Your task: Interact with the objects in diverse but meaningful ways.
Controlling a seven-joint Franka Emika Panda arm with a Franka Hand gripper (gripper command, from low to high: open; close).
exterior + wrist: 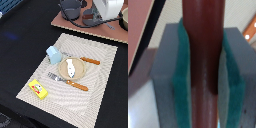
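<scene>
Sausage, dark red-brown, clamped upright between the teal pads of the gripper — jaws closed to its width, grey finger blocks on either side in the wrist view. Gripper itself up at the far edge of the exterior view, over the brown board, near a grey pot; fingers not made out there. Below on the black tabletop, a striped placemat. Pale blue cup near the mat's far left corner in the exterior view, just beside a tan plate carrying a small white oblong piece. Fork with orange handle along the plate's near side, orange-handled knife along its far side. Yellow packet with red mark near the mat's near left corner — well apart from the plate.
</scene>
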